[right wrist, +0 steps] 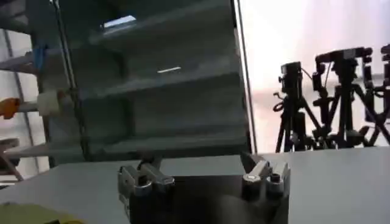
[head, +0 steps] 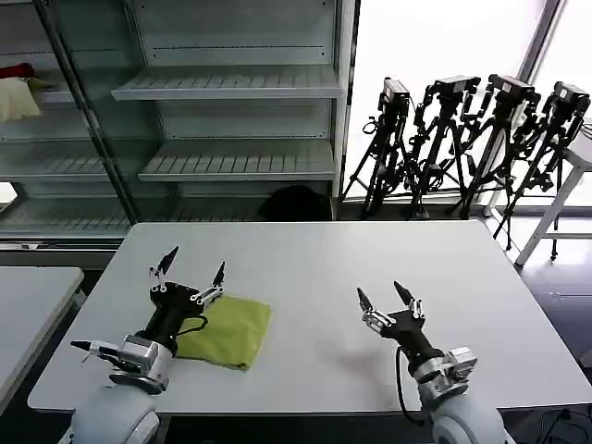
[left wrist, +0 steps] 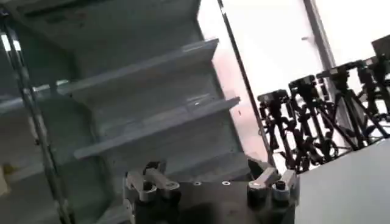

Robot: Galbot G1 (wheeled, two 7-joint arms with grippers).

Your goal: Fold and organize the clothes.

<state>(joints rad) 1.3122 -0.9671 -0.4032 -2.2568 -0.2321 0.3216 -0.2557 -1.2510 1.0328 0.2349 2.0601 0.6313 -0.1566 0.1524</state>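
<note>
- Behind the white bench (head: 314, 268) stands a run of pale metal shelving (head: 222, 88), and to the right of that shelving a cluster of black camera tripods (head: 462, 139) lines up against a bright window.
- On the bench, the lime-green shirt (head: 227, 330) lies folded into a compact, roughly square packet near the front-left part of the surface.
- Left hand (head: 192, 264) sits up over the shirt's left edge, its forearm rising from the front of the bench and partly covering the fabric.
- Its two dark pointed fingers (head: 166, 261) are spread wide apart and angled upward, away from the shirt, with nothing between them.
- Right hand (head: 389, 296) is well to the right of the shirt, over bare bench, its arm coming up from the front edge.
- Its fingers (head: 403, 292) are also splayed and tipped up, holding nothing.
- From the left wrist, the hand's base (left wrist: 210, 195) looks toward the shelving and the tripods, so the wrist is pitched up.
- From the right wrist, a sliver of the green shirt (right wrist: 30, 214) shows at the corner, off to that hand's side on the bench.
</note>
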